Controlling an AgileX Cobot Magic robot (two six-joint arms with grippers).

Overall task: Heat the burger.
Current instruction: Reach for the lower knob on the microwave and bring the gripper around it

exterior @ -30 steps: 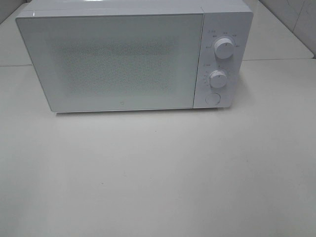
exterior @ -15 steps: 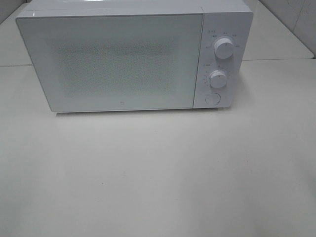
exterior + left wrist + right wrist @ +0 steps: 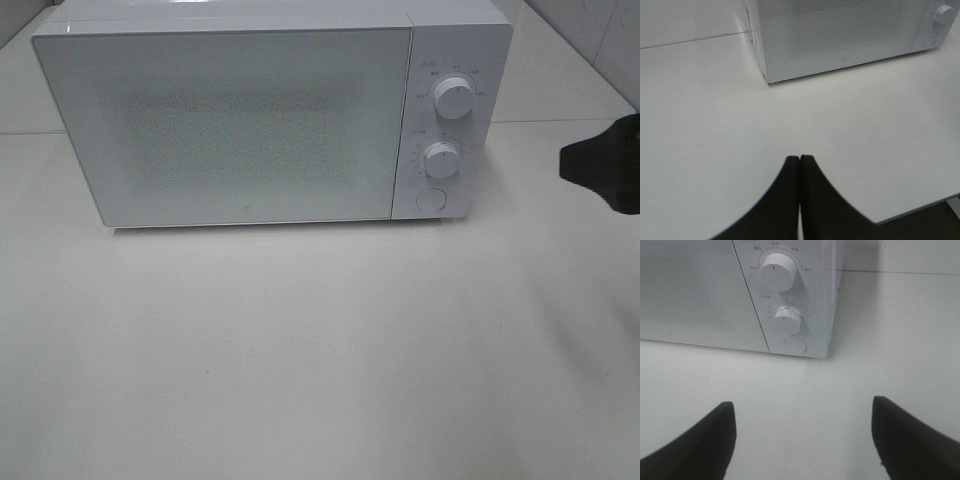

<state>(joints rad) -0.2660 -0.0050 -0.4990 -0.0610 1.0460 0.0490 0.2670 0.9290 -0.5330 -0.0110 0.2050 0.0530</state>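
Black fingers frame both wrist views. The left gripper [image 3: 800, 159] has its jaws pressed together with nothing between them, hanging over the bare white table [image 3: 320, 350] in front of the oven's left corner. The right gripper [image 3: 802, 402] is spread wide and empty, facing the control panel.

Beyond them stands the white microwave [image 3: 250, 40], its door [image 3: 230, 130] closed. On the panel an upper knob [image 3: 455, 100] sits above a lower knob [image 3: 441, 159], with a round button [image 3: 430, 199] just under that.

The likely next move is a press on that button to release the door. An off-centre push could catch the lower knob just above it and turn it. A hard push might slide the oven back on the smooth table. If the door swings out from the panel side, the right gripper near that side may stand in its path.

The burger is nowhere in view: not on the table, not in either gripper. The door's speckled mesh shows nothing behind it, so I cannot tell whether the burger is inside, nor how it looks.
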